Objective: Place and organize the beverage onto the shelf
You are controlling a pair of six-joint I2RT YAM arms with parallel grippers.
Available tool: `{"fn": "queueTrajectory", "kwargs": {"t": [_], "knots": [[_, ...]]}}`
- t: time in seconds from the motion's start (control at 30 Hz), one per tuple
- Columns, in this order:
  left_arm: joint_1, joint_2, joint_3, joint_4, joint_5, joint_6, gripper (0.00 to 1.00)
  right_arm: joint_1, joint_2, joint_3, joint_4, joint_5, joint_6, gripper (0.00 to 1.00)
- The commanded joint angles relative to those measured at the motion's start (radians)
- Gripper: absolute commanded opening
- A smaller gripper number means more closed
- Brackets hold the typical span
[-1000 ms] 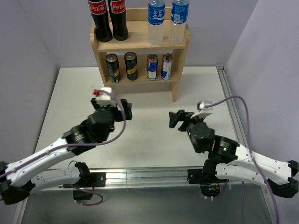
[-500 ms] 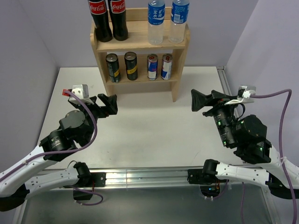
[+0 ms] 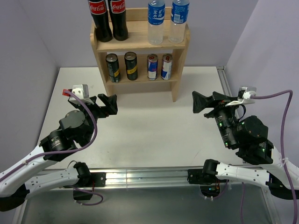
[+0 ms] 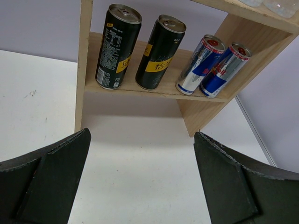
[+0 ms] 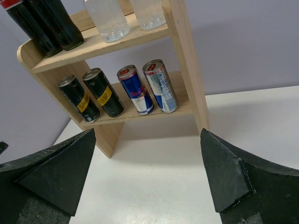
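Both arms swung outward off worktop (image 3: 149, 126) centre within last second, now near still. Left pincer (image 3: 110, 104), right pincer (image 3: 197, 102): wide open, empty. Dark cans (image 3: 112, 68), blue-silver cans (image 3: 153, 67) on shelf (image 3: 140, 45) lower tier; water bottles (image 3: 156, 21) on top. Stocking looks finished.

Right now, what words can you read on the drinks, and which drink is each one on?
"Coca-Cola": red label on the left cola bottle and on the right cola bottle.
"怡泉": yellow band on the right dark can.
Fine print on the left dark can: too small to read.
Characters on the water bottles: too small.
Red lettering on the blue-silver cans: "Red Bull".
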Motion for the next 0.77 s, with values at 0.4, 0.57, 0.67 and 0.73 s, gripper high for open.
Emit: {"fn": "queueTrajectory", "kwargs": {"t": [0.4,0.57,0.67,0.73], "knots": [[-0.003,-0.008,0.013,0.007,-0.002,0.018,0.99,0.0,-0.005,0.031,-0.021,-0.037,0.009,1.0],[-0.005,-0.008,0.011,0.01,-0.002,0.021,0.99,0.0,-0.005,0.034,-0.021,-0.036,0.008,1.0],[-0.005,-0.011,0.011,0.012,-0.002,0.021,0.99,0.0,0.003,0.042,-0.027,-0.016,0.011,1.0],[-0.005,-0.01,0.01,0.013,0.0,0.023,0.99,0.0,0.006,0.034,-0.026,-0.029,-0.001,1.0]]}}
